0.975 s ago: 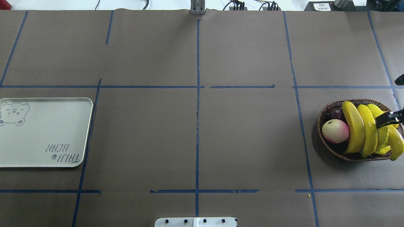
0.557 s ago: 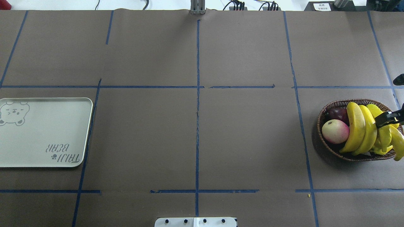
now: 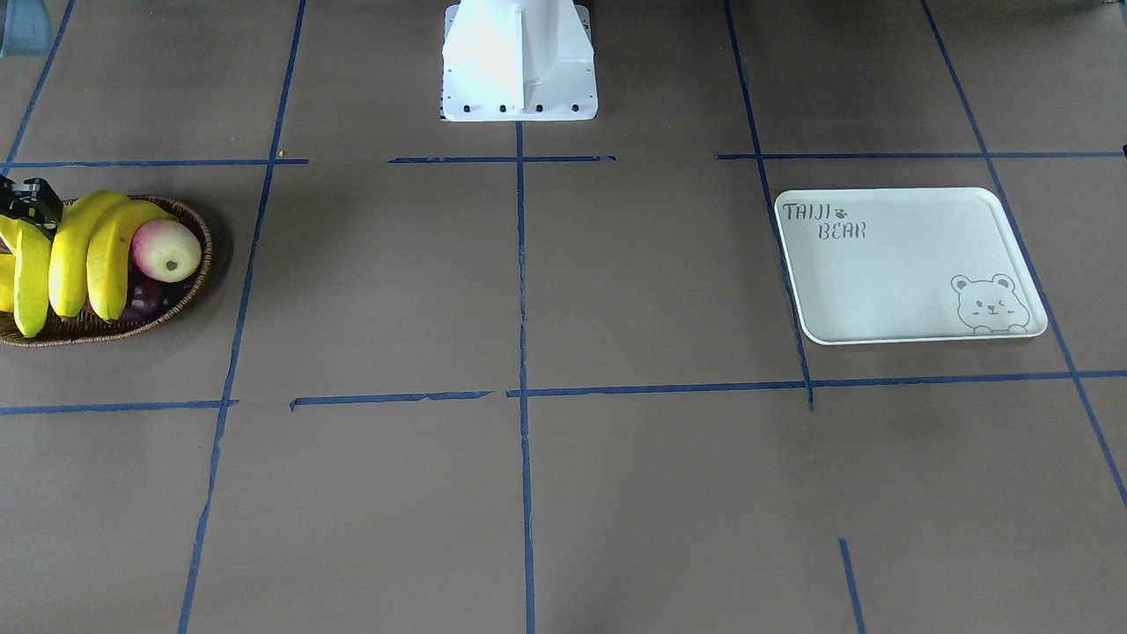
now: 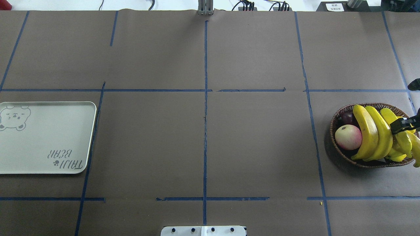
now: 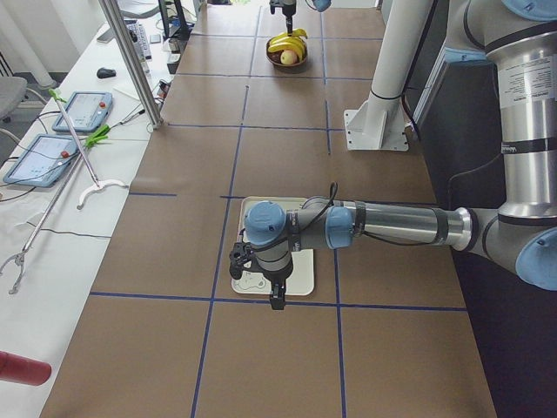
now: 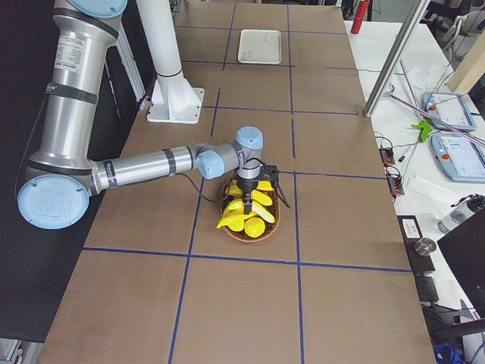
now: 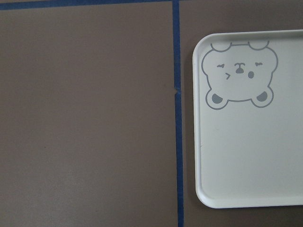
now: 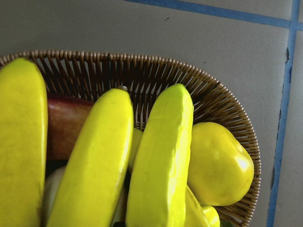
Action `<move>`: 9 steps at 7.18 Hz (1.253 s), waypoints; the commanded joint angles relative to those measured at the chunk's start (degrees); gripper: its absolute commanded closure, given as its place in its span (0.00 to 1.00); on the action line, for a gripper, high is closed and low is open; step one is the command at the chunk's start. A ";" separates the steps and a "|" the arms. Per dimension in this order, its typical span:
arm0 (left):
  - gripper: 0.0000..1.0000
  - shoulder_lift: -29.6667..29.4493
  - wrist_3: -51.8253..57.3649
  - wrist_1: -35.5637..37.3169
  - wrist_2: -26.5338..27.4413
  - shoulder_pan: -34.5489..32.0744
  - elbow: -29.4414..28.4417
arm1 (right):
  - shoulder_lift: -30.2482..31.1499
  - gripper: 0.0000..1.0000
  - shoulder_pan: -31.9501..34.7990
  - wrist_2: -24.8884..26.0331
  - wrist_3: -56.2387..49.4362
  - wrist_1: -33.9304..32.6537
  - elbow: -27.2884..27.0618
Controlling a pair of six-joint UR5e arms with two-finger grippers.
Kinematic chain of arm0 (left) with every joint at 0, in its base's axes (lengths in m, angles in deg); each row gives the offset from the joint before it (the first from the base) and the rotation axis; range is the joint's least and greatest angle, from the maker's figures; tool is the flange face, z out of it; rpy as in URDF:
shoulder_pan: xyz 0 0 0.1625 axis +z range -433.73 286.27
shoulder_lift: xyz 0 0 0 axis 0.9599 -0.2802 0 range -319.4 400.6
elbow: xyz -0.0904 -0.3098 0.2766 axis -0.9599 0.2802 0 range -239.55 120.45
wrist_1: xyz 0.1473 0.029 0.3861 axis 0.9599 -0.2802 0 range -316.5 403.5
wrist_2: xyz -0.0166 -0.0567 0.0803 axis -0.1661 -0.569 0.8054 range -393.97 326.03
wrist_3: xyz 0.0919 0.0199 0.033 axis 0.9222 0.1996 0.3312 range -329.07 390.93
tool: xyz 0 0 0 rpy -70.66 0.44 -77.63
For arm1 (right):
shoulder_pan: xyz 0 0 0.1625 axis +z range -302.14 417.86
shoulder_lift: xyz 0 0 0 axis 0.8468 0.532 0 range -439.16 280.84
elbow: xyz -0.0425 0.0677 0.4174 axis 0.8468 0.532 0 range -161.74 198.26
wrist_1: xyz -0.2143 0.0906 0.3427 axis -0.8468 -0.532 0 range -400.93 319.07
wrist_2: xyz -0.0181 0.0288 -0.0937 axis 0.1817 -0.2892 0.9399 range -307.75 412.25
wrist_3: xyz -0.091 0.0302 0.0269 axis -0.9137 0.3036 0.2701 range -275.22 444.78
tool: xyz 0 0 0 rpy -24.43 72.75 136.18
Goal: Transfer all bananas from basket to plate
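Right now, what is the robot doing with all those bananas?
The right gripper is clamped on the bananas in the basket. The bananas are tipped up, but their lower ends sit inside the basket, beside an apple. None has reached the plate at the other end, which has nothing on it. The left gripper hangs over the plate; I cannot tell whether it is open or shut.

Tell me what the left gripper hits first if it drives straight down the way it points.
The left gripper probably meets the brown table cover beside the plate, at its bear end, not the plate itself; depth is unclear.
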 commanded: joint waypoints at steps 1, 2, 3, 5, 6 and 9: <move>0.00 0.09 0.00 0.00 0.00 0.00 0.00 | 0.01 0.30 -0.05 0.02 -2.82 0.06 1.11; 0.00 0.00 0.00 0.00 0.00 0.00 0.00 | 0.01 0.31 -0.05 0.02 -4.32 0.06 1.72; 0.00 0.00 0.00 0.00 0.00 0.00 0.00 | -0.08 0.31 -0.05 0.02 -4.68 0.06 2.25; 0.00 0.00 0.00 0.00 0.00 0.00 0.00 | -0.17 0.62 -0.05 -0.07 -4.68 0.06 2.17; 0.00 0.00 0.00 0.00 0.00 0.00 0.00 | -0.25 0.86 0.03 -0.07 -4.77 0.14 1.73; 0.00 0.00 0.00 0.00 0.00 0.00 0.00 | -0.26 0.94 5.02 -1.12 -6.87 -0.73 -0.28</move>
